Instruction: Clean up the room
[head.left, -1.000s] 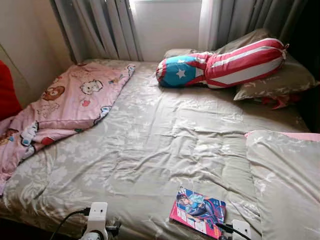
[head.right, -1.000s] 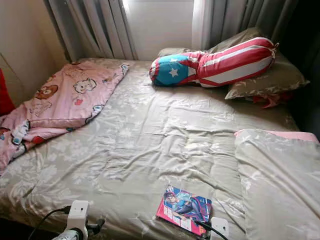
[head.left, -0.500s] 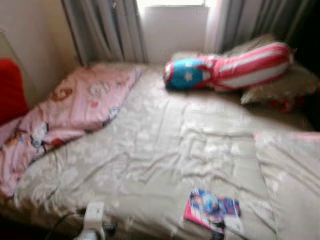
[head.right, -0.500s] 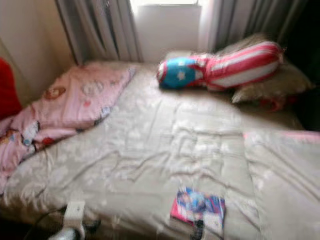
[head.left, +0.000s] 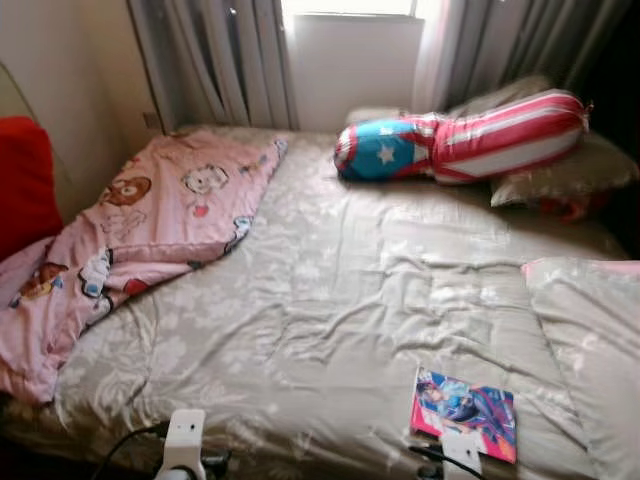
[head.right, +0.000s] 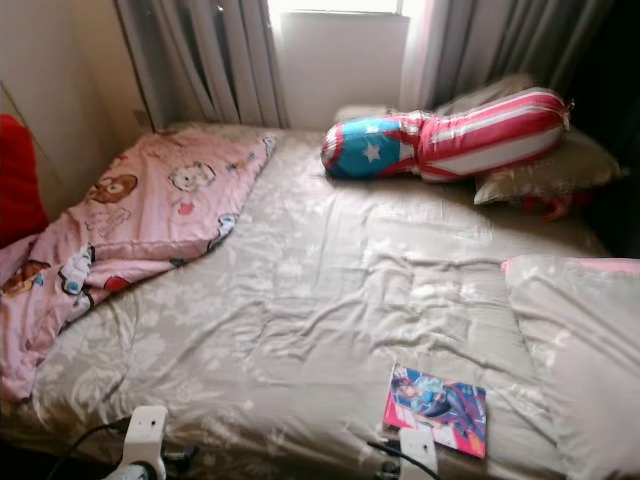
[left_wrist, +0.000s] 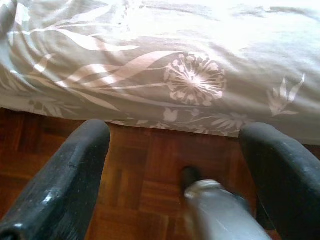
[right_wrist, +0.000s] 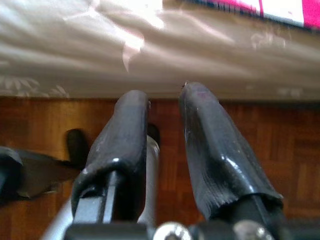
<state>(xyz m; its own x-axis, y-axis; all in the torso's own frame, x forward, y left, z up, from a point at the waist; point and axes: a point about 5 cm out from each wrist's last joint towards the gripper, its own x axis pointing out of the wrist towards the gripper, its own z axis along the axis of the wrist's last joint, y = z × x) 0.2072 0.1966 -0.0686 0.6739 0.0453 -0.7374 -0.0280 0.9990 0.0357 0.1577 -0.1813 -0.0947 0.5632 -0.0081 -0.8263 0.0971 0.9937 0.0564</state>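
Where bed (head.left: 330, 290) ends — comic book (head.left: 465, 412) (title unreadable).

Bed cover (head.left: 330, 290): grey cloth with a soft sheen, lying creased. Pink blanket (head.left: 150, 220): matt printed fabric. Book (head.left: 465, 412): glossy paper cover, catching light. Floor (left_wrist: 145, 185): polished wood parquet. Left gripper (left_wrist: 175, 175) fingers: scuffed shiny black.
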